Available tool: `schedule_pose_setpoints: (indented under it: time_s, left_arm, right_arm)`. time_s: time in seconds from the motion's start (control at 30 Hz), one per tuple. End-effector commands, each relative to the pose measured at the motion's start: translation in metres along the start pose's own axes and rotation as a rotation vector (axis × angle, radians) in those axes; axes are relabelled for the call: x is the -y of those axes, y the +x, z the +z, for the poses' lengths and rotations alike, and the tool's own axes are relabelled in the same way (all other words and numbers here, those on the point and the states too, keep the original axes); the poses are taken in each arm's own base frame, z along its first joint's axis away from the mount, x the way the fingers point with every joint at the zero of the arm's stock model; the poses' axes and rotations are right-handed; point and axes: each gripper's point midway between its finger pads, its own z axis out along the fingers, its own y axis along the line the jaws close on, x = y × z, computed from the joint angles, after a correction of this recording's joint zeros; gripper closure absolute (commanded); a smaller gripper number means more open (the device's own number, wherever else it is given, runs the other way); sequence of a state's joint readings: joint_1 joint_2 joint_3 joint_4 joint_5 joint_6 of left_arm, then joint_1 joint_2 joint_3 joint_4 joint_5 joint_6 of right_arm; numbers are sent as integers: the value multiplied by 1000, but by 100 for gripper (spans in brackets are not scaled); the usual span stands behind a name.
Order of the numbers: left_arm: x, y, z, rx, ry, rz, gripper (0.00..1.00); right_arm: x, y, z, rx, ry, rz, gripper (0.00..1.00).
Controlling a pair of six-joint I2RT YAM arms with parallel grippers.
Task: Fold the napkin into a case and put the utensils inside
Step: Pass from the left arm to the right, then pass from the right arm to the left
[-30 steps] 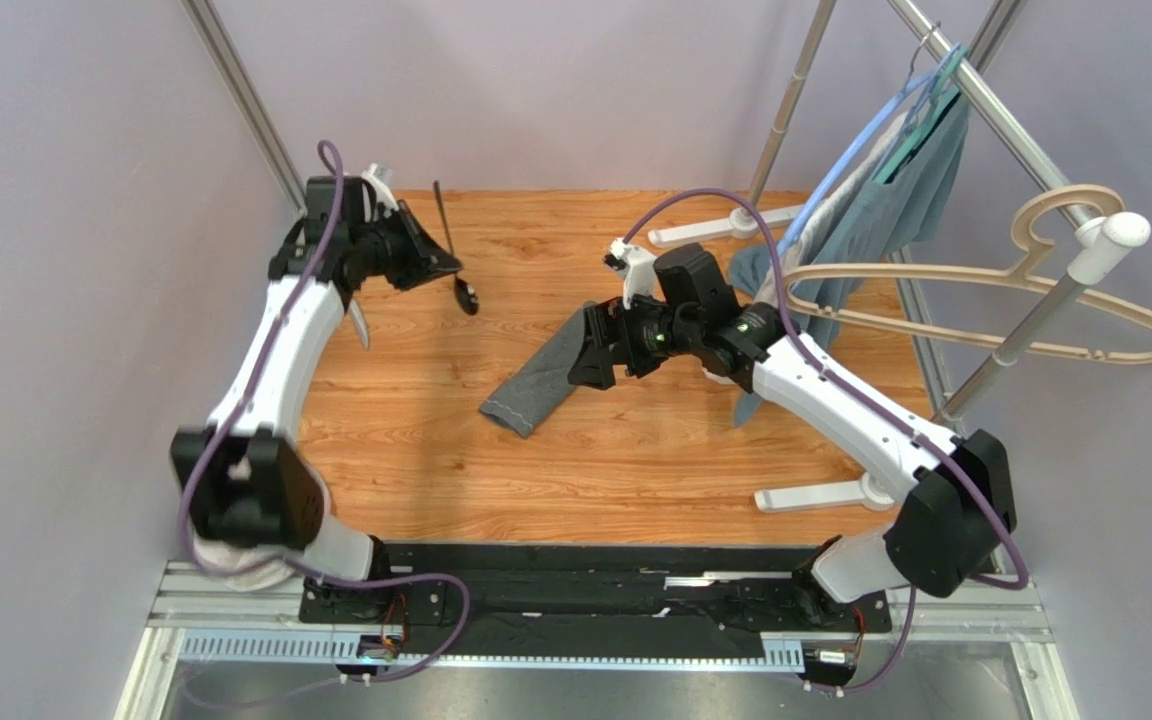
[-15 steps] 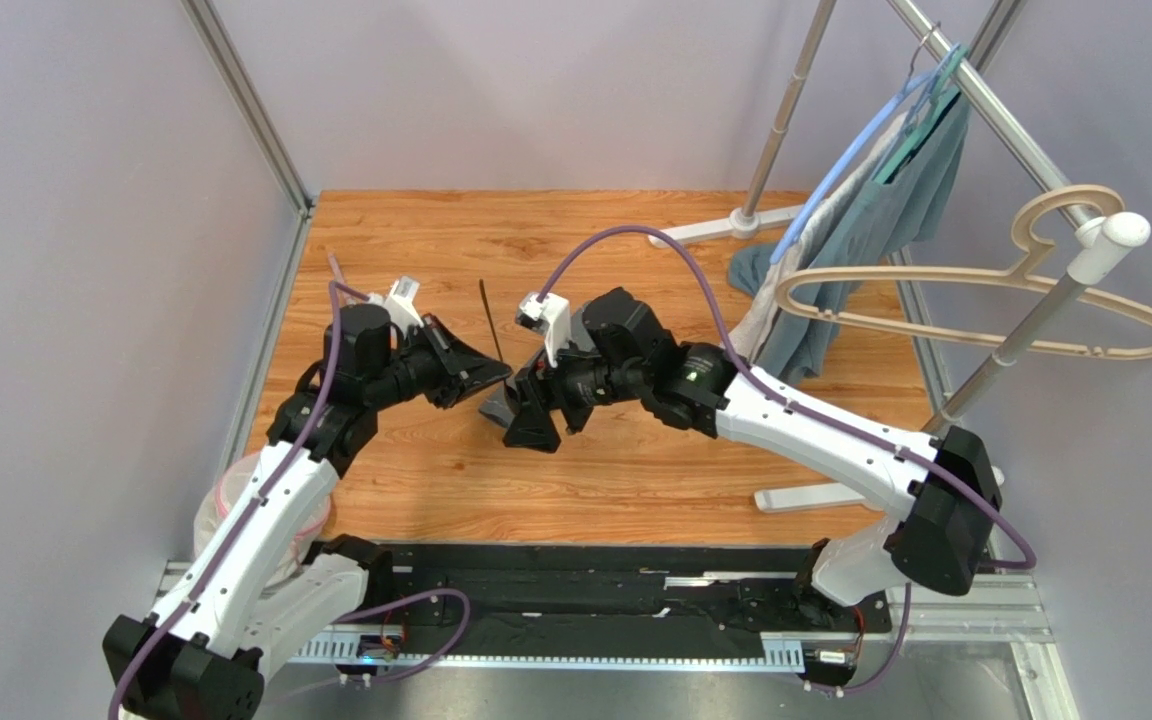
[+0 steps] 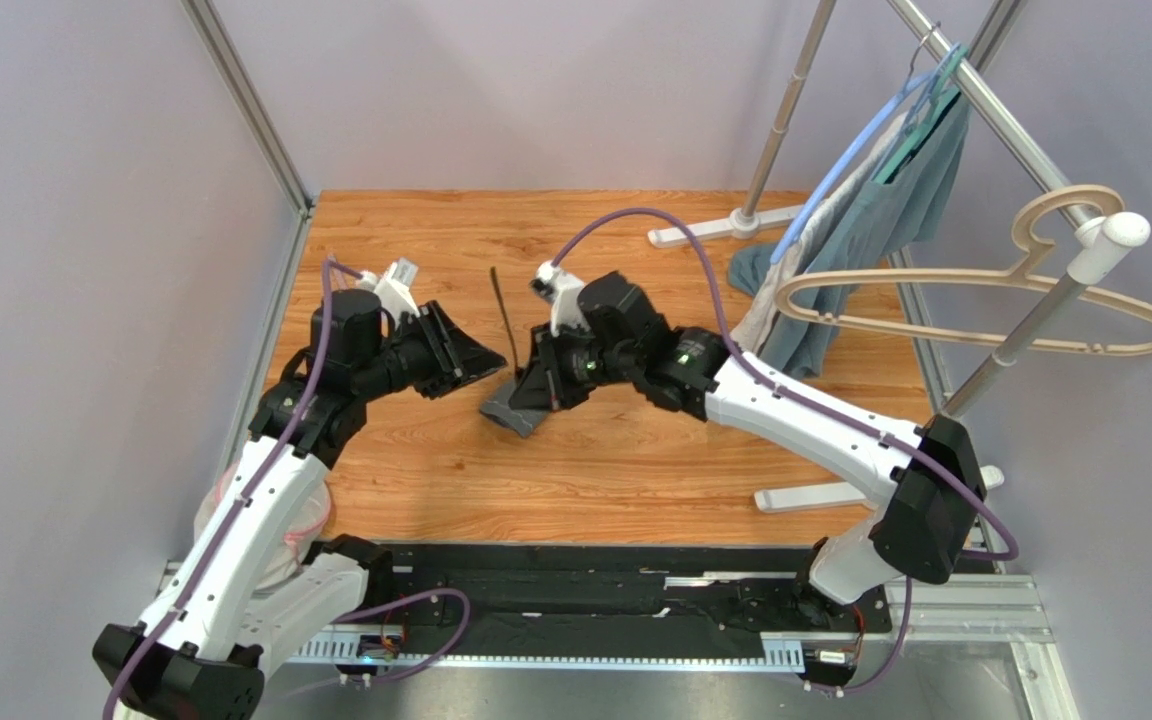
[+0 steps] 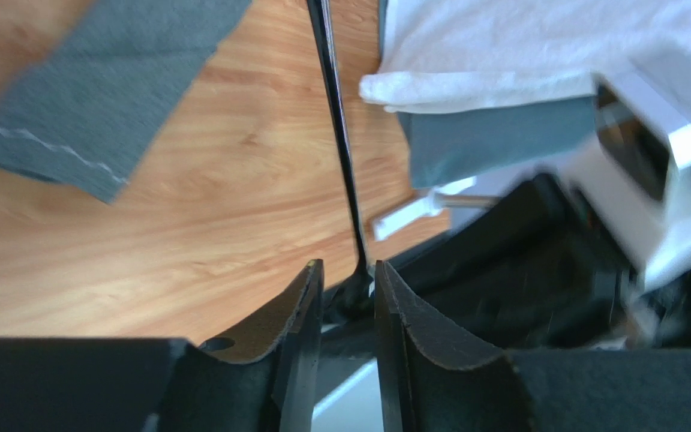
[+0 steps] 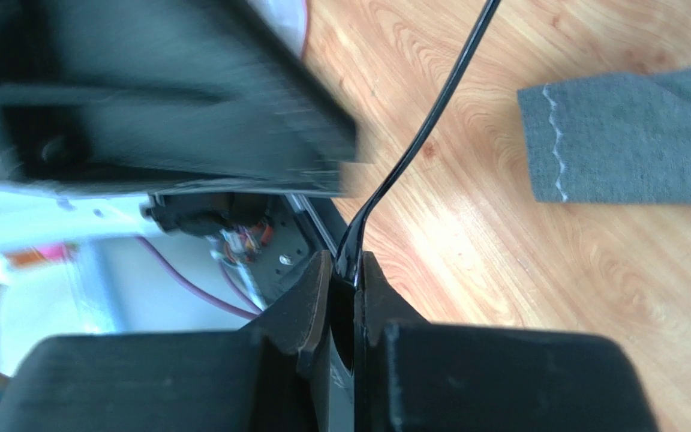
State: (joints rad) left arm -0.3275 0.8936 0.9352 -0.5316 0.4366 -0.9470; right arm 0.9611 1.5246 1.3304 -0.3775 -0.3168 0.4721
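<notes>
Left gripper (image 3: 495, 363) and right gripper (image 3: 527, 378) meet tip to tip over the middle of the wooden table (image 3: 612, 465) in the overhead view. The thin black spoon (image 3: 503, 312) stands out from the spot where they meet, its handle pointing toward the far edge. Just on the near side of them lies the napkin (image 3: 510, 416), dark grey and folded narrow (its far part is hidden under the right gripper). How either pair of jaws stands cannot be made out from up here. A teal-grey garment (image 3: 898, 195) hangs on a rack at the far right, well apart from all this.

From the left wrist, the left gripper (image 4: 344, 283) has its jaws spread a little, with the broader end of the spoon (image 4: 336, 135) just beyond the fingertips. The jaws are clear of the spoon, so no squeeze shows. The handle runs away over bare wood, beside the napkin (image 4: 106, 81) but not touching it. The cloth lies flat, with pale stitching along one short edge.

From the right wrist, the right gripper (image 5: 347, 274) is pressed together on the spoon (image 5: 430, 117), pinching it just where the stem widens (the very end is hidden inside the grip). The napkin (image 5: 628, 144) lies flat on the wood to the right, apart from the spoon.
</notes>
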Motion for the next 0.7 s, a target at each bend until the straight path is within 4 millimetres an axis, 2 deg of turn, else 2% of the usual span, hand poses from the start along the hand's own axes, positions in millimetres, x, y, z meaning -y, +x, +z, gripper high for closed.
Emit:
schedule_pose_setpoints:
  time_s: [0.0,0.03,0.07,0.1,0.17,0.2,0.23,0.27,0.3,0.33,0.37,0.4,0.53,0.67]
  left_arm:
    - [12,-27,-35,152,-19,387,63]
    - [11,-32,-38,188,-22,468,63]
    - [12,-38,-39,228,-14,519,63]
    - [19,-36,-44,254,37,589,63]
    - [21,-34,-39,307,117,766,61]
    - [31,-30,-51,370,176,837,54]
    - [46,-38,-58,473,232,954,48]
    - [36,-32,-52,491,237,995,40]
    - [46,-28,-62,551,288,1057,29]
    - [58,-30,-69,625,328,1168,27]
    - [55,-25,-63,620,343,1211,25]
    - [60,-21,-61,609,365,1262,25]
    - [76,-21,-50,649,394,1479,23]
    - [78,-20,-35,627,401,1592,23]
  right_arm:
    - [2,-38,-49,57,-109,349,100]
    - [2,-37,-54,38,-139,390,100]
    - [-6,-33,-62,-16,-203,458,100]
    - [0,-37,-70,-15,-212,502,100]
    - [-18,-43,-89,-46,-312,548,100]
    - [-21,-46,-96,-60,-339,562,100]
    - [-28,-46,-101,-84,-372,571,100]
    - [-37,-44,-109,-128,-421,581,100]
    - [-42,-47,-115,-140,-436,614,100]
    - [-48,-50,-121,-138,-460,609,100]
    - [-54,-49,-126,-158,-486,613,100]
    - [-58,-51,-129,-176,-497,652,100]
    - [-73,-59,-141,-192,-570,687,100]
    - [-84,-61,-150,-201,-601,704,100]
